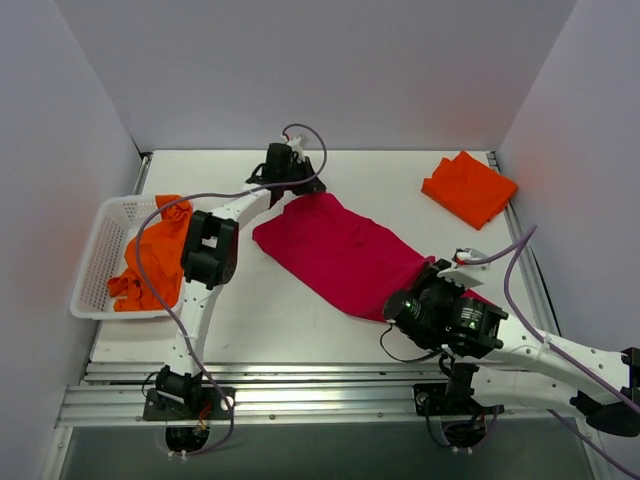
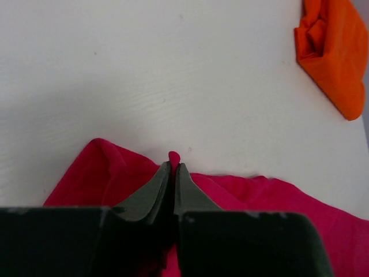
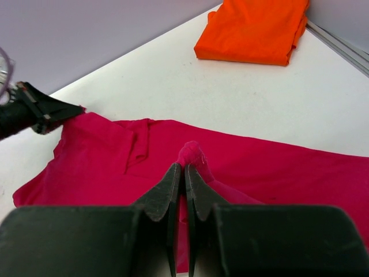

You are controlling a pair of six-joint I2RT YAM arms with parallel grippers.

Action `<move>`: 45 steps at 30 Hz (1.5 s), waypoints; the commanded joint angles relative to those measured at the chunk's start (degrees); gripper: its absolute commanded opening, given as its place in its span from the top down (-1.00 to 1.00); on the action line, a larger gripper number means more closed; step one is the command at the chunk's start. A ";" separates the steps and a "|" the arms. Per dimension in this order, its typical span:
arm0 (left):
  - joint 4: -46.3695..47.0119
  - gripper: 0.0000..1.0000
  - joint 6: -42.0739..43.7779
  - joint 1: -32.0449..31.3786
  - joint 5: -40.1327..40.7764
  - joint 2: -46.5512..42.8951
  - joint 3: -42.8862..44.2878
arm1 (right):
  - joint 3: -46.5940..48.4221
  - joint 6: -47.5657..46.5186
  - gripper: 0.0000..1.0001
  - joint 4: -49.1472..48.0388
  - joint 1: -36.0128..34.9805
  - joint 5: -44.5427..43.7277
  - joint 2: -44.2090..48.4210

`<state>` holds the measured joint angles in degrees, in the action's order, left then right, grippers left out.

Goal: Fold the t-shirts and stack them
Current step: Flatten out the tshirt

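Crimson t-shirt [image 1: 335,255]: lies loosely spread on a slant across the middle of the worktop [image 1: 380,180], running from far left to near right, with a few wrinkles.
Left pincer [image 2: 173,167]: at the shirt's far-left end, its jaws pressed almost together with a small nub of crimson cloth nipped between the tips.
Right pincer [image 3: 185,170]: at the shirt's near-right end, its jaws closed and a little bunch of the same crimson cloth gathered up at the tips.
Folded orange t-shirt [image 1: 468,187]: a neat flat packet in the far-right corner, well apart from the crimson one.
Crumpled orange heap [image 1: 155,255]: piled in the right part of the basket; I cannot tell how many shirts it holds.
White mesh basket [image 1: 95,260]: at the left edge of the worktop, just beside the left arm.
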<state>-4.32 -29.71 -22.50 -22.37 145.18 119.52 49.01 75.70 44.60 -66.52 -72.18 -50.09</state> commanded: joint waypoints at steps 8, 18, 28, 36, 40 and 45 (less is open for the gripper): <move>12.66 0.85 1.06 2.90 0.74 -29.67 -19.22 | -0.32 -3.54 1.00 -2.85 1.04 -2.79 -0.19; 20.22 0.86 1.33 3.78 2.60 -44.10 -39.89 | 2.39 -8.81 1.00 -4.87 1.39 -4.45 0.69; 9.78 0.92 7.12 0.10 6.89 -78.36 -46.93 | 5.91 -59.07 1.00 -47.47 -0.98 13.18 13.87; 2.20 0.95 9.33 -5.88 7.97 -102.98 -45.52 | 15.84 -72.35 1.00 -54.52 -0.80 35.07 15.45; 5.47 0.95 6.34 -5.89 -0.12 -109.13 -43.42 | 21.37 -77.36 1.00 -56.55 0.60 48.43 16.69; 4.58 0.95 6.07 -5.28 -3.11 -113.80 -35.77 | 27.53 -80.45 1.00 -57.34 7.70 58.99 18.70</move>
<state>0.86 -22.65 -28.12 -22.06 33.56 80.36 72.93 0.38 -6.26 -62.92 -23.83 -33.71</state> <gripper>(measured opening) 0.104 0.009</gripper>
